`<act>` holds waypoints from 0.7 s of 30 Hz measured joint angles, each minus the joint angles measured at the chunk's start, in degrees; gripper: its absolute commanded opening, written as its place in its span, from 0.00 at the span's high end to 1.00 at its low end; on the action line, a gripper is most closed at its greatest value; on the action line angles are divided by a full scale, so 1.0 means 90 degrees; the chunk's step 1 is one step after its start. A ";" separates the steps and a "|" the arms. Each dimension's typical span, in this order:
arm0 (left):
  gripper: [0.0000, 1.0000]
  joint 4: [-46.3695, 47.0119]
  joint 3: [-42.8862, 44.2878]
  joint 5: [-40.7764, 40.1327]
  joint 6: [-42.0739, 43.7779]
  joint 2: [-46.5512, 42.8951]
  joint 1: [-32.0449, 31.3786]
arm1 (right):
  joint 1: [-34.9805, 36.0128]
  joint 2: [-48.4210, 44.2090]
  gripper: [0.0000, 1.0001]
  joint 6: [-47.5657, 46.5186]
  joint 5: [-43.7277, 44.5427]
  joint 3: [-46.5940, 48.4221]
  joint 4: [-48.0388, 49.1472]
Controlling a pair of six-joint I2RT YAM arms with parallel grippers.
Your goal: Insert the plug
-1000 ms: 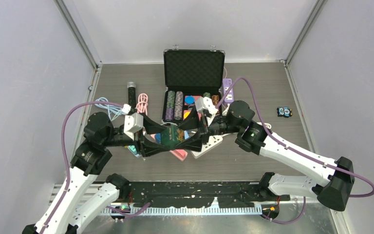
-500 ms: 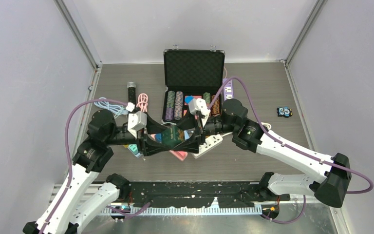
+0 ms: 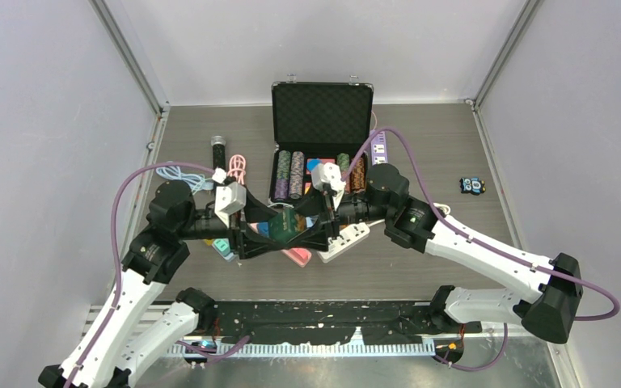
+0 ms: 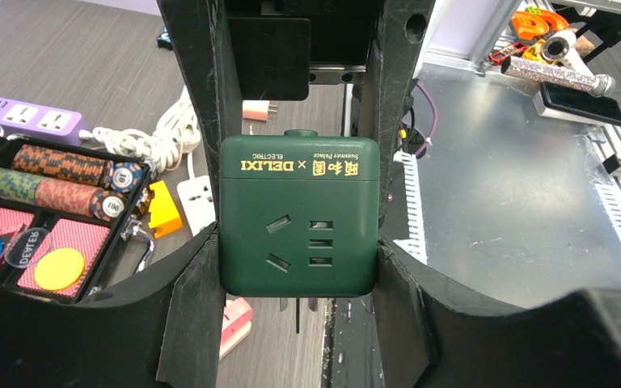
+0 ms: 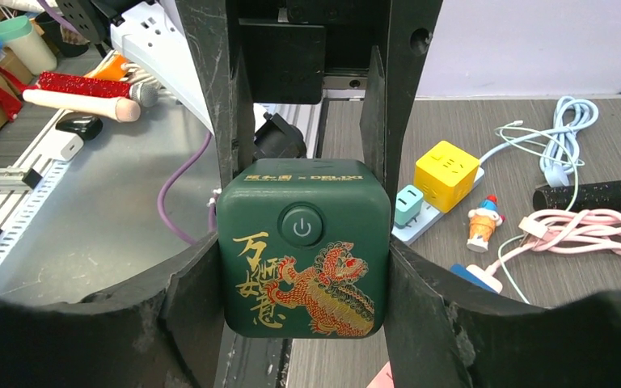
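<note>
The plug is a dark green cube (image 3: 289, 225), held in the air above the table's middle between both grippers. My left gripper (image 4: 297, 275) is shut on its sides. In the left wrist view the cube (image 4: 297, 218) shows its socket face, with metal prongs (image 4: 297, 307) sticking out below. From the opposite side my right gripper (image 5: 303, 279) is shut on the same cube (image 5: 303, 259), whose face there has a power button and a dragon picture. A white power strip (image 3: 346, 240) lies on the table just right of the cube.
An open black case (image 3: 321, 121) with poker chips stands behind the cube. A purple power strip (image 3: 378, 145) lies to its right. A pink cable (image 3: 237, 170) and a black microphone (image 3: 219, 153) lie at the left. A pink item (image 3: 297, 257) rests under the cube, and a small toy (image 3: 472, 185) sits far right.
The right arm's wrist has shifted a little to the left and the left arm's elbow slightly to the right. The green cube stays between both grippers.
</note>
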 measured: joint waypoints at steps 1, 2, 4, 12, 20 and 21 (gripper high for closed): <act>0.20 -0.0012 0.0005 -0.0015 0.0002 0.0005 0.0000 | 0.0002 0.0000 0.94 0.0000 0.0041 0.0012 -0.0022; 0.10 -0.0015 0.0007 -0.0058 0.0039 0.0002 -0.0002 | 0.0007 0.0000 0.95 0.0005 0.0090 0.0027 -0.0049; 0.01 0.0005 0.0010 -0.0248 0.0044 -0.0036 -0.0002 | 0.0046 0.0000 0.95 0.0034 0.0423 0.0044 -0.0117; 0.01 0.0318 -0.0644 -0.2693 -0.0204 -0.0741 -0.0015 | 0.0034 -0.0318 0.95 0.0661 0.2691 -0.0192 -0.1328; 0.00 0.0933 -0.1503 -0.4784 -0.0707 -0.1273 -0.0012 | 0.0005 -0.0376 0.95 0.1328 0.5294 -0.0437 -0.3293; 0.00 0.0954 -0.1552 -0.4877 -0.0765 -0.1282 -0.0012 | -0.0002 -0.0376 0.95 0.1362 0.5489 -0.0546 -0.3427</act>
